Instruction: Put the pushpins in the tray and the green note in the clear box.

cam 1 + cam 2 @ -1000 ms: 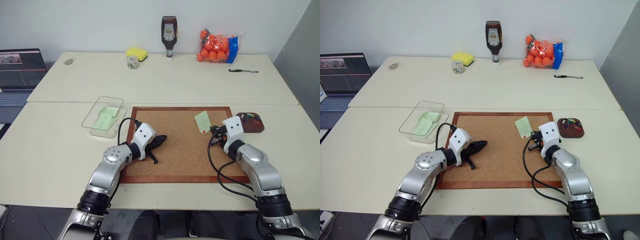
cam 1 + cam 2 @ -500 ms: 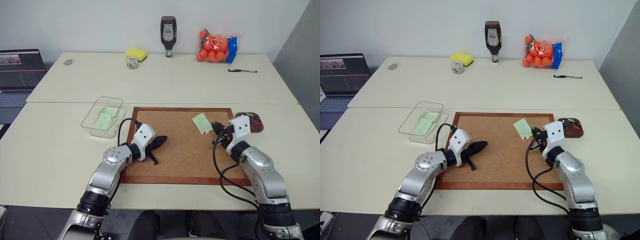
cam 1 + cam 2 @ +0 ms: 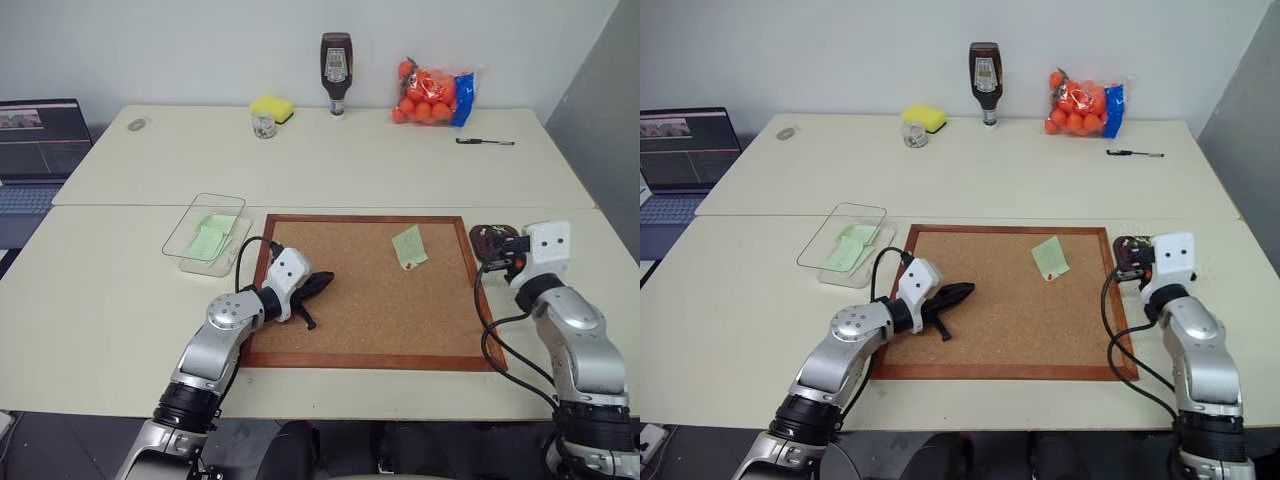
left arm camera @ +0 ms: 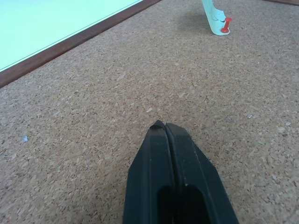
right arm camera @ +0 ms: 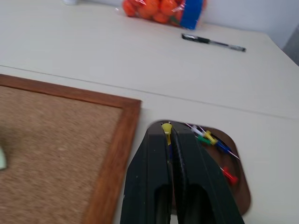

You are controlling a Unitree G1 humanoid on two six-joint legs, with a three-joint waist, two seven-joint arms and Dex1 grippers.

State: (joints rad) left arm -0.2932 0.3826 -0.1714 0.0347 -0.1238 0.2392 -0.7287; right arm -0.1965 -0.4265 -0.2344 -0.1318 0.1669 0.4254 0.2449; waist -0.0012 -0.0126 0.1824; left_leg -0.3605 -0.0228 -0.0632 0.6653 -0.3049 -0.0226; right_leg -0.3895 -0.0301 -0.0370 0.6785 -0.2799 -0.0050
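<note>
My right gripper (image 5: 170, 128) is shut on a yellow pushpin (image 5: 166, 129), its tips at the near edge of the dark brown tray (image 5: 237, 192). Several pushpins (image 5: 209, 138) in mixed colours lie in the tray (image 3: 487, 234). A green note (image 3: 409, 246) lies on the corkboard (image 3: 370, 310), with a red pushpin (image 4: 226, 24) at its lower edge. The clear box (image 3: 203, 231) stands left of the board and holds another green note (image 3: 208, 240). My left gripper (image 3: 318, 284) is shut and empty, its tip (image 4: 161, 127) low over the cork.
At the back of the table stand a yellow sponge (image 3: 272, 106), a small glass jar (image 3: 264, 125), a sauce bottle (image 3: 337, 62) and a bag of oranges (image 3: 432, 94). A pen (image 3: 486, 142) lies at the back right, a laptop (image 3: 38, 140) at far left.
My right gripper has swung right, from the green note on the corkboard over the frame to the tray. The left arm has not moved.
</note>
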